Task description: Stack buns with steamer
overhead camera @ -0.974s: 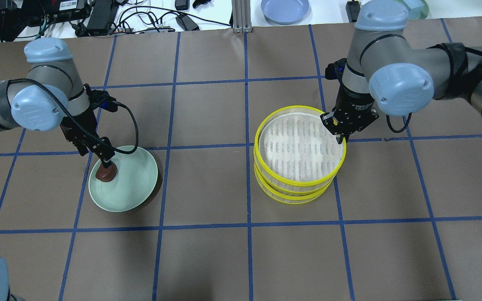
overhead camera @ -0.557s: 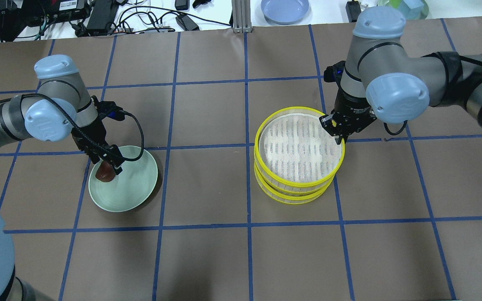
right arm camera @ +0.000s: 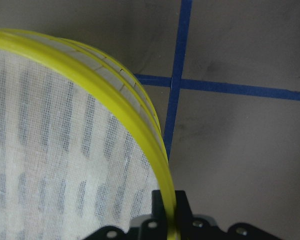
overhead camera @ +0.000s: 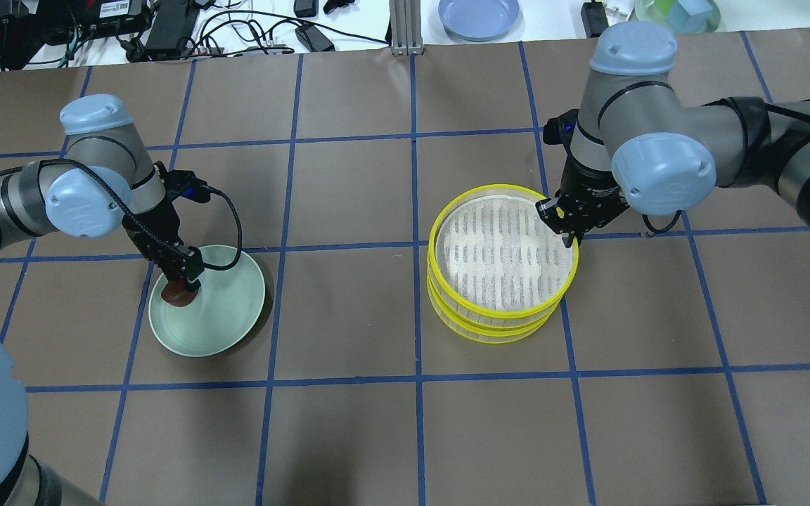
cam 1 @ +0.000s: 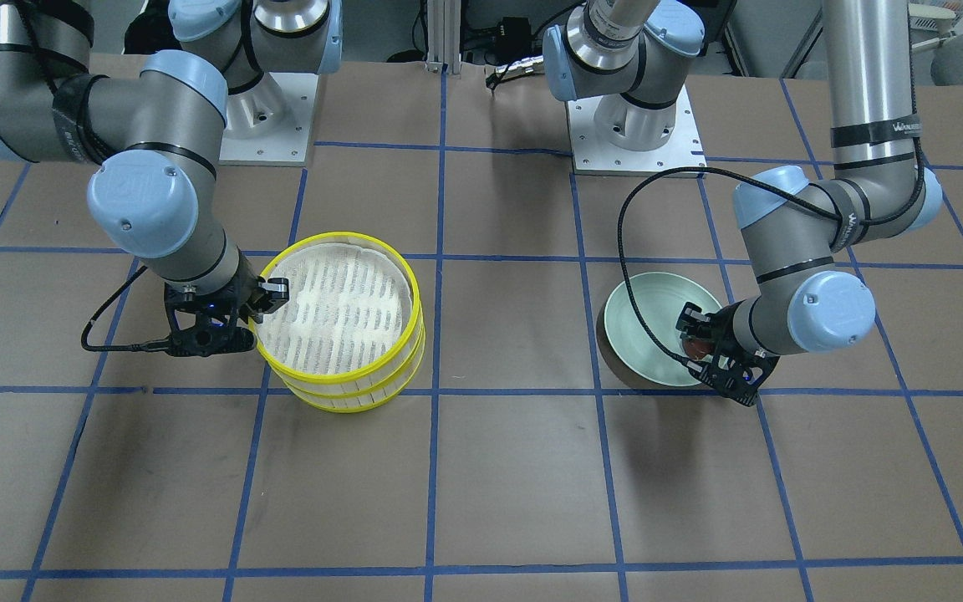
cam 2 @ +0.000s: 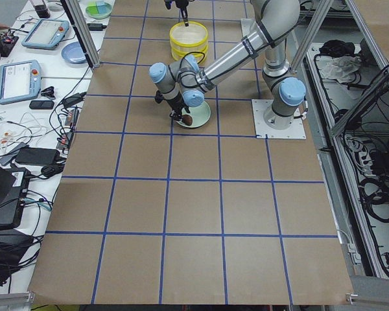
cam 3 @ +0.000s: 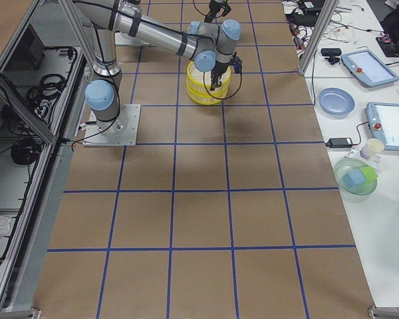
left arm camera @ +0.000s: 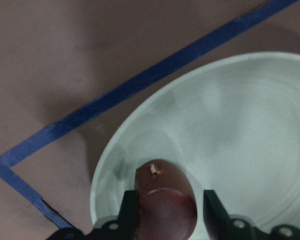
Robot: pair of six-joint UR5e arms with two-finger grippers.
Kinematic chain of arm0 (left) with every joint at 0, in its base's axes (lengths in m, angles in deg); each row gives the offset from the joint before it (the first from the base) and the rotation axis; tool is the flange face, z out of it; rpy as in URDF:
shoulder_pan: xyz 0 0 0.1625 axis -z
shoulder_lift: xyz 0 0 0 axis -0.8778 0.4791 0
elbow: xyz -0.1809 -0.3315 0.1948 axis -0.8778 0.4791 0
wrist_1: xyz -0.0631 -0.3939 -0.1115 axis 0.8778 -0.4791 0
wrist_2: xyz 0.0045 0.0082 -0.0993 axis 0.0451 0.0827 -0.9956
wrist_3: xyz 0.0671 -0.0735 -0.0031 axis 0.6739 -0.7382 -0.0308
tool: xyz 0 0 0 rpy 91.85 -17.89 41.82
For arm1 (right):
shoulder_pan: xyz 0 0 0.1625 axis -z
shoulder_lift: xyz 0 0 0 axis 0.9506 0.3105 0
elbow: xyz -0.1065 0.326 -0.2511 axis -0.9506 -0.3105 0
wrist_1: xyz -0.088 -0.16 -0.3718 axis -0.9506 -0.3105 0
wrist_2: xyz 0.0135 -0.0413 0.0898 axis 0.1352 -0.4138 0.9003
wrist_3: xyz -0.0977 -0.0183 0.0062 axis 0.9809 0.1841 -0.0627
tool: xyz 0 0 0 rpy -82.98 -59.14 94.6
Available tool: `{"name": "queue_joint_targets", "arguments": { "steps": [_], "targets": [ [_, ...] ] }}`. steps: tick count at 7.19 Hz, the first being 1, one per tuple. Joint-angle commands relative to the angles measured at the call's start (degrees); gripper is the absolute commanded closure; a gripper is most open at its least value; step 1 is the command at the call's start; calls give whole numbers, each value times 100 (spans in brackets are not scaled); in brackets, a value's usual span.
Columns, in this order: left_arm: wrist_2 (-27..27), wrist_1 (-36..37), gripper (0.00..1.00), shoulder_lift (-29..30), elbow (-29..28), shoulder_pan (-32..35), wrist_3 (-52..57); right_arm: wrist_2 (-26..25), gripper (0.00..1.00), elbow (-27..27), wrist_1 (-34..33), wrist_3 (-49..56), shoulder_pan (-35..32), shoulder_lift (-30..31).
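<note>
My left gripper [overhead camera: 185, 280] is closing on the dark reddish-brown bun [overhead camera: 178, 295] on the left part of the pale green plate [overhead camera: 226, 316]. The left wrist view shows the bun [left arm camera: 165, 200] between both fingers [left arm camera: 213, 210]. My right gripper [overhead camera: 568, 235] is shut on the far right rim of the top tray of the yellow steamer stack [overhead camera: 503, 260]. The right wrist view shows the rim [right arm camera: 140, 130] pinched between its fingers. The tray's white liner is bare. The cream-yellow bun is not in view.
A blue plate [overhead camera: 479, 15], a green bowl [overhead camera: 676, 10], cables and power bricks [overhead camera: 166, 28] lie beyond the table's far edge. A metal post [overhead camera: 403, 28] stands at the back middle. The arm bases [cam 1: 632, 125] sit on the robot's side.
The top steamer tray in my right gripper has come down a little toward the stack. My left arm's elbow has shifted; the left gripper has come down and is now closing on the brown bun.
</note>
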State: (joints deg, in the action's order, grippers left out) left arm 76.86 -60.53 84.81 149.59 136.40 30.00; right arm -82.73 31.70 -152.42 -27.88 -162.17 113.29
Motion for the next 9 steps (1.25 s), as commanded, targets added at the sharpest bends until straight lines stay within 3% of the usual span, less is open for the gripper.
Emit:
{"name": "queue_joint_targets", "arguments": {
  "steps": [1, 3, 4, 5, 7, 9],
  "targets": [
    [-38, -15, 100, 14, -31, -5, -15, -14, 100, 11, 15, -8, 0, 0],
    [-589, -77, 100, -179, -65, 82, -705, -5, 100, 12, 77, -51, 0, -9],
    [-818, -268, 100, -371, -118, 118, -1154, -5, 94, 29, 95, -78, 0, -35],
    [-1047, -522, 100, -530, -353, 135, -1384, 12, 71, 47, 95, -87, 0, -35],
    [-1093, -1181, 100, -732, -1029, 485, -2164, 65, 1, 47, 112, -427, 0, 26],
    [-1460, -1719, 100, -987, -1506, 1047, -3087, 344, 0, -302, 182, -553, 0, 366]
  ]
}}
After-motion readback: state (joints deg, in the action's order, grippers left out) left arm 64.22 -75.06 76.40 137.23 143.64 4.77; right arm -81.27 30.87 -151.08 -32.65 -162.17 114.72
